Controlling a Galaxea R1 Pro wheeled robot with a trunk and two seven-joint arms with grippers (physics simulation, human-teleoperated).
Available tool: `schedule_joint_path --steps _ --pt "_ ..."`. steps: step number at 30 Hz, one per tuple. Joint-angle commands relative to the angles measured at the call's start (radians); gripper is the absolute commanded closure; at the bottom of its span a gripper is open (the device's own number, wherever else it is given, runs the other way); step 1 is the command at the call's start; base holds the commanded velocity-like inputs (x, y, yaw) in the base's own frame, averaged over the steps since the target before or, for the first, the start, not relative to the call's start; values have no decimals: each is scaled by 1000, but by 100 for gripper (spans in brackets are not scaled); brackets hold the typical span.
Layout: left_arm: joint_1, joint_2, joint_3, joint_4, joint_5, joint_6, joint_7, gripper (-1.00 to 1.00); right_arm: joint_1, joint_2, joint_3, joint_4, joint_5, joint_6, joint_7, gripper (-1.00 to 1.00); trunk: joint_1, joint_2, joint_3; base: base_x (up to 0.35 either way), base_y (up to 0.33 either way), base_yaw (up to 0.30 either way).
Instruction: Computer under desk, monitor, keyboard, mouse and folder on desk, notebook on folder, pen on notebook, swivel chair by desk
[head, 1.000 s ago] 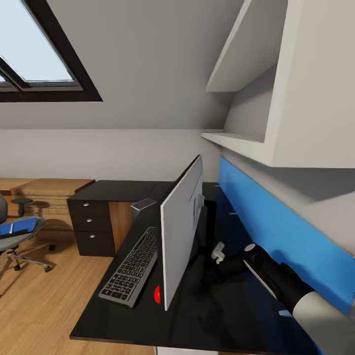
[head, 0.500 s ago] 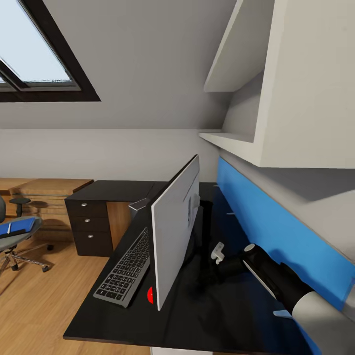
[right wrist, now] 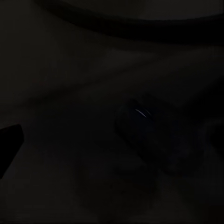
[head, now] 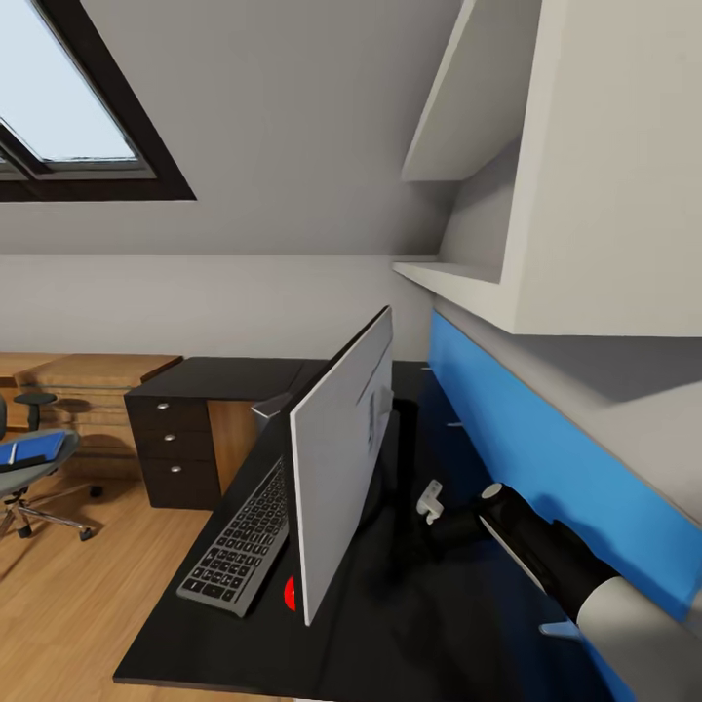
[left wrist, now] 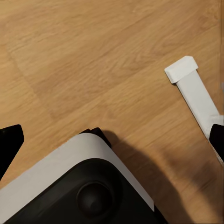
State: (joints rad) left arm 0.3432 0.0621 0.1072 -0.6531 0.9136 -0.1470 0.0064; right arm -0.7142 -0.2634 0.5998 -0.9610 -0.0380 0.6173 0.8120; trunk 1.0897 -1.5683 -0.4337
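The monitor (head: 336, 458) stands angled near the desk (head: 195, 653) edge; the right arm behind, grip unclear, could topple it onto the keyboard (head: 239, 538).

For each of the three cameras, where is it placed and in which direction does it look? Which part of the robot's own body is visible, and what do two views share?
Head view: high on the robot, looking down over the black L-shaped desk, the grey-backed monitor and the silver-grey keyboard; the right arm shows.
Left wrist view: on the left arm, looking down at the wooden floor; the robot's white-and-black base shows.
Right wrist view: nearly black; a faint rounded dark shape shows.
Shared: head and left wrist views both show the wooden floor.
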Motion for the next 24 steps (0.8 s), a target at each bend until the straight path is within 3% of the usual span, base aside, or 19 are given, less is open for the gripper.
schedule_joint_path --steps 1,9,24 --pt "0 0 -2 -2 10 -2 0 -100 -1 0 2 -1 8 7 -1 -100 0 -1 -1 214 -78 0" --pt "0 0 -1 1 11 -2 1 -100 -1 3 4 6 26 7 -1 -100 0 -1 -1 128 -39 0" --pt "0 2 1 4 15 -2 1 -100 -1 5 5 11 30 7 0 -100 0 -1 -1 16 -5 0"
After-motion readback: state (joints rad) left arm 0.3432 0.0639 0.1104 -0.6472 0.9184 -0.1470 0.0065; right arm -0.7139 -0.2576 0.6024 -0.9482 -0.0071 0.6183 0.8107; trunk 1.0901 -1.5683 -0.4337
